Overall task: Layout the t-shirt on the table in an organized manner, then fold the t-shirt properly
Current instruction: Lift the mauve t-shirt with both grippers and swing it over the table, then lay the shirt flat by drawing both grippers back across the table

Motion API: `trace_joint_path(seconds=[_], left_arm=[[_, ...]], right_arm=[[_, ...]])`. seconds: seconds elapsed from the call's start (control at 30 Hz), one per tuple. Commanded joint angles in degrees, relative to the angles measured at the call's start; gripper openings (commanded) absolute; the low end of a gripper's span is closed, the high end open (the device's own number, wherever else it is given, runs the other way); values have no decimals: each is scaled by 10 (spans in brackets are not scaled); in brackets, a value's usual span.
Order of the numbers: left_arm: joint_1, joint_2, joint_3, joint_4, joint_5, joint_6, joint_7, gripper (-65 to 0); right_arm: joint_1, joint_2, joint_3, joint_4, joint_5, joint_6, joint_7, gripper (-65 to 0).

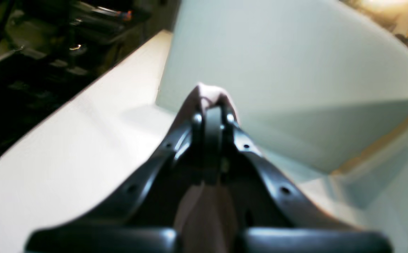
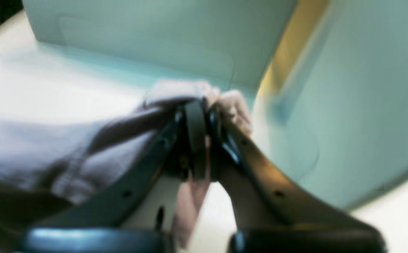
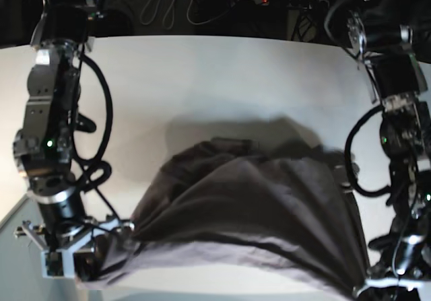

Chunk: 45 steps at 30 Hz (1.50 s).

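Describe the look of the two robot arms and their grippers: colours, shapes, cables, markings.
Both arms are chunky black and silver-grey metal segments with thick black cables looping beside them. The right arm and the left arm each show a small green light. The left gripper and right gripper have glossy black fingers tapering to the tips, dotted with small screw holes.

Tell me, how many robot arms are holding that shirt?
2. The right gripper pinches the t-shirt at the base view's lower left; the left gripper pinches it at the lower right.
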Motion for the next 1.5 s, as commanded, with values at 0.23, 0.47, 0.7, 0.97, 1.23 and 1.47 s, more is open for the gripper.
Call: trace_joint_path(seconds=[0.23, 0.47, 0.7, 0.97, 1.23, 1.47], left_arm=[[-201, -3, 50, -166, -4, 4, -18, -650], [-365, -2, 50, -291, -4, 3, -20, -650], [-459, 18, 51, -322, -4, 3, -20, -650], [-380, 15, 48, -262, -4, 3, -16, -650], [-181, -23, 46, -92, -4, 3, -15, -650], [66, -24, 13, 46, -5, 4, -15, -650]], right_arm=[[174, 35, 2, -124, -1, 3, 18, -650], [358, 77, 0, -251, -1, 3, 22, -650], [477, 85, -2, -312, -1, 3, 26, -650], [435, 84, 2, -279, -1, 3, 24, -650], [189, 57, 0, -139, -1, 3, 26, -650], [-38, 24, 0, -9, 0, 3, 35, -650]])
